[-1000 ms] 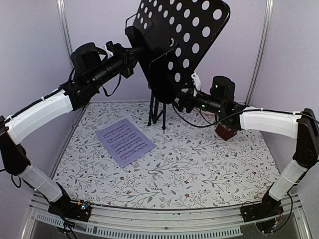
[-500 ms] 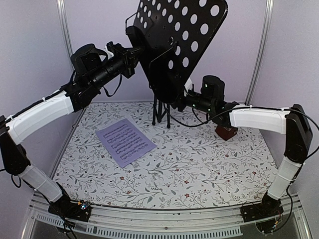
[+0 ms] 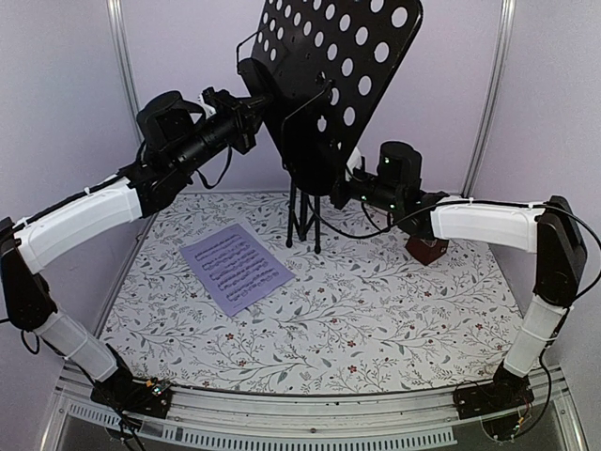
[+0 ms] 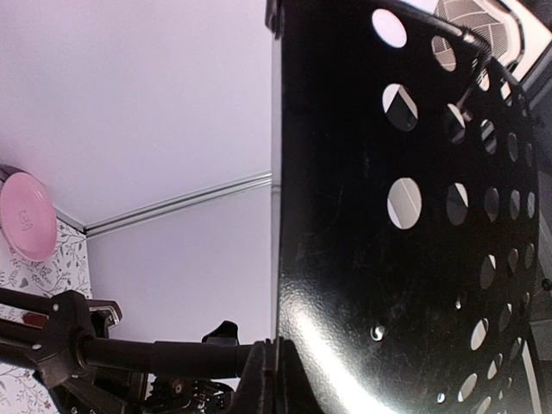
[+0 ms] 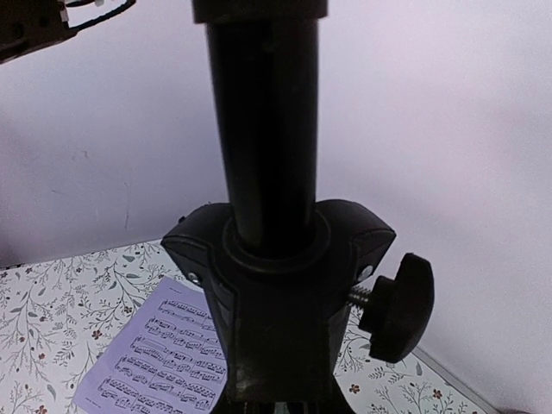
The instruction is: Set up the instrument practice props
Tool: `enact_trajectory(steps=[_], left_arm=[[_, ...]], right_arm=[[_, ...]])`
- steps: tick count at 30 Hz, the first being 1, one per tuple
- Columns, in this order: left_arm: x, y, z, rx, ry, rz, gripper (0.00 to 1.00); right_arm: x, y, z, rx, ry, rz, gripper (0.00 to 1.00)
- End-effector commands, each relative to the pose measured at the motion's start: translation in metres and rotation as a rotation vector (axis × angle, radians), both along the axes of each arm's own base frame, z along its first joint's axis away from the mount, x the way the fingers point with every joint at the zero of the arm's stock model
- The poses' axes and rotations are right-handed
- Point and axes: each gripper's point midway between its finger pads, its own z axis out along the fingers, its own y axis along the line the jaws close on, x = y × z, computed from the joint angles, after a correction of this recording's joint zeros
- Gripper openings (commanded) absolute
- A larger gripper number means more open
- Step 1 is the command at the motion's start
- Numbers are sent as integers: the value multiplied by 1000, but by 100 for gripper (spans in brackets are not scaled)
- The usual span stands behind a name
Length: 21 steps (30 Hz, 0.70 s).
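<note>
The black perforated music stand (image 3: pixel 343 70) stands at the back of the table on its tripod legs (image 3: pixel 305 221), with the desk tilted. My left gripper (image 3: pixel 246 105) is shut on the desk's left edge, and in the left wrist view its fingers (image 4: pixel 259 384) pinch that edge while the desk (image 4: pixel 405 285) fills the right side. My right gripper (image 3: pixel 346 193) sits under the desk at the post. In the right wrist view it is closed round the post's collar (image 5: pixel 280 285), beside a clamp knob (image 5: pixel 398 306). One sheet-music page (image 3: pixel 235 266) lies flat on the table. The metronome (image 3: pixel 427 250) peeks out behind my right arm.
A pink round plate (image 4: pixel 24 216) lies in the far corner, seen in the left wrist view. The floral tablecloth (image 3: pixel 376 319) is walled in by pale lilac panels with metal corner posts (image 3: pixel 120 56).
My right gripper moved left to the stand's post and closed its fingers there. The stand's legs shifted slightly right and the desk tipped a little more upright. The left grip stayed.
</note>
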Motion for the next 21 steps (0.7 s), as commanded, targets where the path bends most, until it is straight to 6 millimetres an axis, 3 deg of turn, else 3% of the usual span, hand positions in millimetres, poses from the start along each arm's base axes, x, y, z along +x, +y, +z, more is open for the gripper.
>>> enact_trajectory(steps=[1, 3, 11, 16, 21], left_arm=[[-63, 64, 125, -344, -316, 12, 0], [-57, 66, 120, -337, -306, 27, 1], [-32, 65, 97, -325, -245, 43, 24], [-23, 66, 90, -322, -238, 48, 50], [-22, 81, 76, -312, -231, 88, 80]], right_arm=[[-11, -5, 29, 63, -16, 10, 0], [-16, -6, 28, 59, -1, 26, 0], [-33, -11, 29, 63, 39, 70, 0], [-36, -12, 22, 56, 56, 78, 0], [-37, -13, 17, 45, 61, 76, 0]])
